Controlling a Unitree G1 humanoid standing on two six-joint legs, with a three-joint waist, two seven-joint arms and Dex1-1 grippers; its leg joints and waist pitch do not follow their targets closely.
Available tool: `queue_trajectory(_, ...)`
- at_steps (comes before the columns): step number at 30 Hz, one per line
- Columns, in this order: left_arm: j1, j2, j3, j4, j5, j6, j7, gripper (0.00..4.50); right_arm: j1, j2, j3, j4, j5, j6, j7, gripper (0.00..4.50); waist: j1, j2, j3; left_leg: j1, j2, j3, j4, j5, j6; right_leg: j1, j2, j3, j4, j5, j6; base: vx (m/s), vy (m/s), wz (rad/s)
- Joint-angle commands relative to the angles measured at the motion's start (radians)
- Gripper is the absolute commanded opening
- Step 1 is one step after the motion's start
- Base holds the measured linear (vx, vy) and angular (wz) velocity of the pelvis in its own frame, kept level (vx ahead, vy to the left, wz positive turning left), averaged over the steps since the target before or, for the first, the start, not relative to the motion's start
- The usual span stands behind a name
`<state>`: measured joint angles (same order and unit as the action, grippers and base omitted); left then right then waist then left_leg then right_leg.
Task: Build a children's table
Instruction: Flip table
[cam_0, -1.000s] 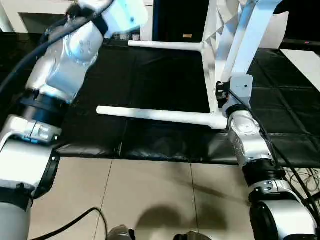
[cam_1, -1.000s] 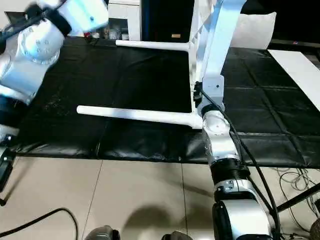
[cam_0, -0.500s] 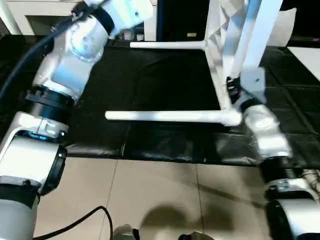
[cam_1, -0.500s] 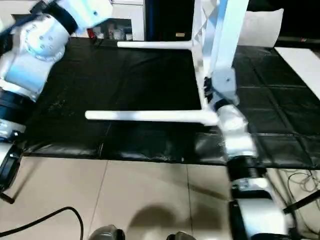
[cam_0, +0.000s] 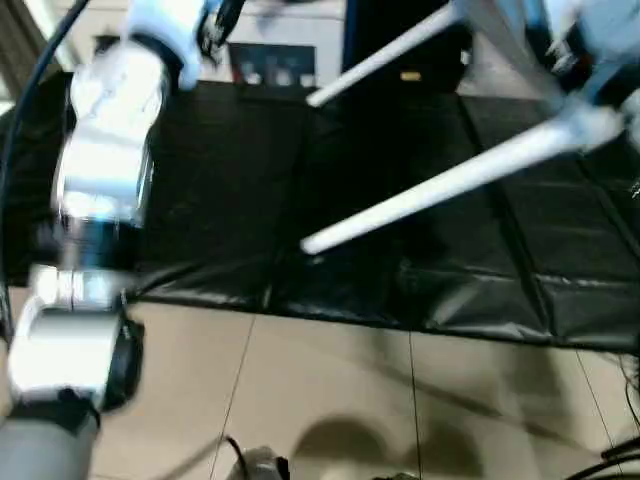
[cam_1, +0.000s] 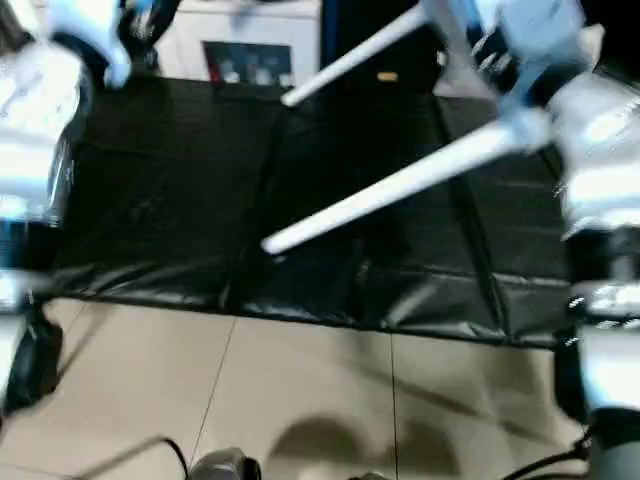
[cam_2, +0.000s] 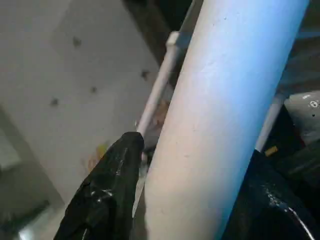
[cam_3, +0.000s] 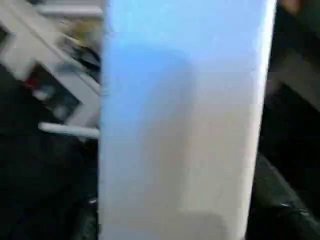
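The children's table hangs tilted. Two of its white legs slant down toward my left: the near leg (cam_0: 450, 185) has its foot just above the black mat, and the far leg (cam_0: 380, 60) is behind it. My left gripper (cam_2: 197, 150) is shut around another white table leg (cam_2: 220, 110), with a black finger (cam_2: 107, 192) pressed against each side. My right gripper (cam_3: 180, 220) holds a broad white part of the table (cam_3: 180, 125) between its dark fingers (cam_3: 280, 210); in the eye views that arm (cam_1: 600, 130) is raised at the upper right by the table's corner.
A black padded mat (cam_0: 200, 200) covers the work table ahead, and below its front edge is a floor of beige tiles (cam_0: 320, 400). A white cabinet (cam_0: 270, 50) stands behind the mat. My left arm (cam_0: 105, 170) rises along the left side.
The table has been tipped: the two legs that lay level now slope down to the left. My right arm has risen to the upper right. The camera has also shifted.
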<state>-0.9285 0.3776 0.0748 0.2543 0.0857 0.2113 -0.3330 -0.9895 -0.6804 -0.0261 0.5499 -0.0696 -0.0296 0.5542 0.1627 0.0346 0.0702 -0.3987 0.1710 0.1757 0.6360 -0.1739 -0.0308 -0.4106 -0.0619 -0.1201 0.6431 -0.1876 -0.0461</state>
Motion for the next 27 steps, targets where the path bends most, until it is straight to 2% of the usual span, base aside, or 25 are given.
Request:
queue_trajectory(1,0.062,-0.095,-0.009,-0.04,-0.122,0.122,0.008,2.16,-0.045,0.019,0.051,0.012,0.062,-0.077,0.147,2.84,-0.01,-0.025,-0.076,0.03,0.061,-0.023,-0.057,-0.224,0.064,0.044,-0.101,0.062,-0.11,-0.403,-0.102,0.0,0.0,0.0)
queue_trajectory(2,0.071,-0.103,-0.008,-0.052,-0.129,0.137,0.015,2.16,-0.059,0.02,0.046,0.022,0.068,-0.087,0.155,3.01,-0.013,-0.024,-0.073,0.037,0.058,-0.021,-0.056,-0.249,0.063,0.036,-0.097,0.06,-0.116,-0.429,-0.103,0.0,0.0,0.0)
queue_trajectory(3,0.076,-0.111,-0.006,-0.061,-0.138,0.15,0.02,2.16,-0.074,0.022,0.041,0.036,0.072,-0.107,0.16,3.01,-0.012,-0.024,-0.071,0.04,0.056,-0.021,-0.055,-0.264,0.063,0.035,-0.096,0.059,-0.12,-0.446,-0.099,0.0,0.0,0.0)
queue_trajectory(5,0.082,-0.123,-0.005,-0.078,-0.144,0.165,0.025,2.16,-0.132,0.026,0.028,0.084,0.078,-0.202,0.165,3.23,-0.014,-0.028,-0.068,0.043,0.049,-0.023,-0.054,-0.315,0.051,0.034,-0.097,0.049,-0.131,-0.533,-0.062,0.0,0.0,0.0)
queue_trajectory(6,0.084,-0.123,-0.006,-0.081,-0.143,0.167,0.024,2.16,-0.142,0.028,0.023,0.088,0.083,-0.214,0.168,3.3,-0.015,-0.022,-0.066,0.047,0.049,-0.026,-0.054,-0.331,0.047,0.03,-0.097,0.045,-0.139,-0.563,-0.045,0.0,0.0,0.0)
queue_trajectory(7,0.086,-0.122,-0.007,-0.084,-0.142,0.168,0.024,2.16,-0.147,0.029,0.02,0.089,0.086,-0.218,0.171,3.4,-0.017,-0.021,-0.066,0.052,0.052,-0.028,-0.056,-0.352,0.044,0.028,-0.098,0.042,-0.143,-0.565,-0.038,0.0,0.0,0.0)
queue_trajectory(8,0.085,-0.122,-0.005,-0.085,-0.14,0.171,0.022,2.16,-0.159,0.034,0.007,0.089,0.103,-0.221,0.176,3.4,-0.018,-0.022,-0.066,0.05,0.054,-0.03,-0.059,-0.359,0.042,0.03,-0.097,0.04,-0.143,-0.56,-0.037,0.0,0.0,0.0)
queue_trajectory(9,0.085,-0.121,-0.004,-0.085,-0.14,0.172,0.022,2.07,-0.164,0.036,0.001,0.088,0.111,-0.222,0.175,3.61,-0.018,-0.02,-0.066,0.052,0.056,-0.032,-0.061,-0.37,0.041,0.031,-0.097,0.04,-0.144,-0.555,-0.036,0.0,0.0,0.0)
queue_trajectory(10,0.087,-0.122,0.004,-0.098,-0.125,0.187,0.014,2.03,-0.207,0.062,-0.061,0.094,0.179,-0.241,0.178,3.61,-0.022,-0.018,-0.068,0.048,0.059,-0.036,-0.066,-0.385,0.039,0.035,-0.098,0.039,-0.141,-0.536,-0.036,0.0,0.0,0.0)
queue_trajectory(12,0.095,-0.117,0.002,-0.106,-0.107,0.174,0.002,2.0,-0.242,0.097,-0.147,0.086,0.282,-0.271,0.176,3.78,-0.025,-0.016,-0.074,0.045,0.065,-0.042,-0.071,-0.397,0.036,0.039,-0.101,0.04,-0.134,-0.495,-0.045,0.0,0.0,0.0)
queue_trajectory(13,0.098,-0.113,-0.002,-0.104,-0.102,0.161,-0.001,1.97,-0.25,0.109,-0.179,0.08,0.321,-0.285,0.171,3.88,-0.025,-0.013,-0.077,0.048,0.07,-0.041,-0.072,-0.393,0.038,0.033,-0.103,0.047,-0.132,-0.45,-0.062,0.0,0.0,0.0)
queue_trajectory(14,0.104,-0.109,-0.006,-0.104,-0.098,0.148,-0.007,1.94,-0.247,0.119,-0.202,0.063,0.358,-0.284,0.178,3.98,-0.028,-0.012,-0.073,0.042,0.071,-0.041,-0.077,-0.393,0.04,0.034,-0.1,0.048,-0.129,-0.42,-0.076,0.0,0.0,0.0)
queue_trajectory(15,0.109,-0.105,-0.011,-0.105,-0.1,0.143,-0.008,1.94,-0.244,0.123,-0.214,0.056,0.386,-0.289,0.191,3.98,-0.026,-0.009,-0.073,0.044,0.075,-0.042,-0.08,-0.403,0.036,0.034,-0.101,0.05,-0.127,-0.4,-0.082,0.0,0.0,0.0)
queue_trajectory(17,0.13,-0.098,-0.012,-0.102,-0.103,0.129,-0.006,1.83,-0.195,0.138,-0.224,0.003,0.438,-0.239,0.204,4.18,-0.031,-0.011,-0.072,0.035,0.076,-0.045,-0.088,-0.392,0.033,0.044,-0.101,0.053,-0.119,-0.349,-0.091,0.0,0.0,0.0)
queue_trajectory(18,0.142,-0.094,-0.012,-0.102,-0.104,0.122,-0.007,1.79,-0.155,0.149,-0.224,-0.034,0.454,-0.213,0.198,4.29,-0.033,-0.008,-0.071,0.029,0.075,-0.046,-0.09,-0.375,0.033,0.048,-0.104,0.056,-0.115,-0.319,-0.098,0.0,0.0,0.0)
queue_trajectory(19,0.15,-0.091,-0.012,-0.102,-0.104,0.117,-0.009,1.77,-0.128,0.157,-0.224,-0.058,0.463,-0.197,0.194,4.36,-0.034,-0.008,-0.073,0.031,0.074,-0.043,-0.091,-0.367,0.033,0.049,-0.105,0.058,-0.116,-0.309,-0.099,0.0,0.0,0.0)
queue_trajectory(21,0.174,-0.07,-0.025,-0.098,-0.079,0.098,-0.012,1.73,-0.017,0.202,-0.234,-0.149,0.479,-0.171,0.147,4.42,-0.035,-0.013,-0.076,0.028,0.071,-0.041,-0.09,-0.329,0.036,0.055,-0.108,0.061,-0.114,-0.282,-0.108,0.0,0.0,0.0)
queue_trajectory(22,0.191,-0.056,-0.03,-0.093,-0.059,0.09,-0.007,1.69,0.066,0.238,-0.236,-0.214,0.481,-0.161,0.106,4.49,-0.033,-0.008,-0.074,0.029,0.071,-0.039,-0.091,-0.311,0.039,0.049,-0.108,0.066,-0.119,-0.289,-0.099,0.0,0.0,0.0)
queue_trajectory(24,0.203,-0.045,-0.035,-0.086,-0.041,0.083,0.0,1.66,0.13,0.264,-0.234,-0.26,0.483,-0.155,0.079,4.5,-0.036,-0.011,-0.081,0.032,0.07,-0.041,-0.089,-0.308,0.032,0.054,-0.109,0.063,-0.116,-0.305,-0.108,0.0,0.0,0.0)
queue_trajectory(25,0.213,-0.041,-0.033,-0.083,-0.036,0.08,0.005,1.63,0.175,0.284,-0.232,-0.295,0.489,-0.145,0.06,4.5,-0.028,0.0,-0.082,0.032,0.067,-0.036,-0.084,-0.276,0.032,0.05,-0.11,0.067,-0.119,-0.294,-0.112,0.0,0.0,0.0)
queue_trajectory(26,0.229,-0.037,-0.028,-0.082,-0.038,0.068,0.008,1.61,0.249,0.315,-0.232,-0.341,0.494,-0.13,0.019,4.5,-0.029,-0.008,-0.08,0.025,0.066,-0.034,-0.085,-0.257,0.04,0.052,-0.108,0.066,-0.119,-0.29,-0.113,0.0,0.0,0.0)
queue_trajectory(27,0.239,-0.036,-0.025,-0.082,-0.043,0.061,0.005,1.6,0.291,0.335,-0.238,-0.352,0.487,-0.129,-0.011,4.5,-0.025,-0.005,-0.078,0.028,0.066,-0.033,-0.086,-0.257,0.043,0.047,-0.106,0.065,-0.123,-0.318,-0.1,0.0,0.0,0.0)
